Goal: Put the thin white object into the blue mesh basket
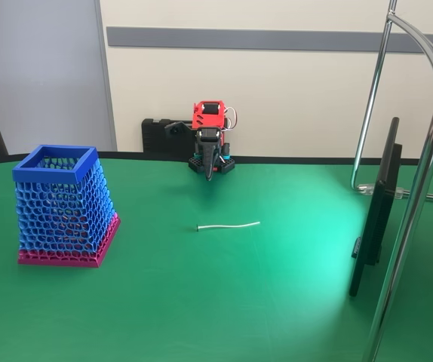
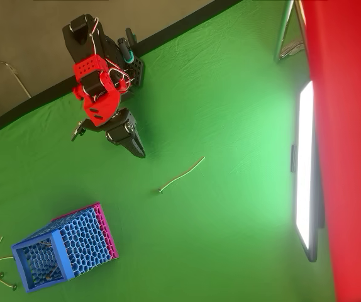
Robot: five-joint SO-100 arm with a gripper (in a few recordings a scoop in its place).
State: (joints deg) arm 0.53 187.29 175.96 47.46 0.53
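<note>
strand (image 1: 228, 225) on table (image 1: 201, 302) – right of basket (image 1: 64, 207)

We find both views evenly and brightly lit. In the fixed view, a pale bright patch lies on the green bench (image 1: 201, 302) just left of the dark panel (image 1: 375, 219), fading toward the edges. In the overhead view, we see that panel's face (image 2: 305, 163) as a burnt-out white strip with no detail. Shadows are soft and short: a faint one sits under the blue mesh basket (image 1: 66, 204). We see bright streaks of glare along the chrome tubes (image 1: 420, 188). A large red shape (image 2: 350, 126) at the right edge of the overhead view is blurred. Elsewhere focus is adequate.
</note>
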